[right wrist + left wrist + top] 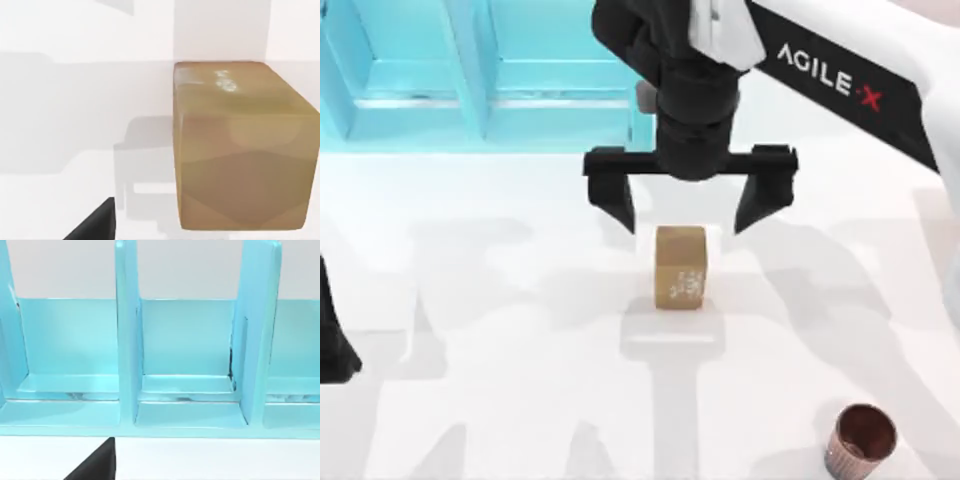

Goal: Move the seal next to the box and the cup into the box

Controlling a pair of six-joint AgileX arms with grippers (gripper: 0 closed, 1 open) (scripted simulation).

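Tan-brown and rounded at its edges, the seal (680, 266) stands upright near the middle of the white desk (500, 300), with white speckled marks on the face turned toward the lower edge of the top view. In the right wrist view the seal (240, 145) looms close, its top face glossy.

The right end effector (688, 205) hangs directly over the far side of the seal, its two black fingers (612, 195) spread wide apart, one on each side of the block and neither touching it. The white right arm (840, 70) bearing the AgileX lettering reaches in from the upper right.

The cup (860, 441), reddish-brown with a ribbed coppery wall and a dark inside, sits upright near the lower right corner of the desk, well apart from the seal.

The light blue box (480, 80) lies along the far edge at the upper left, split by upright dividers into compartments; the left wrist view faces the box (185, 340) and its dividers.

The left arm (332, 340) is parked at the left edge of the desk; whether its end effector is apart or together cannot be told.
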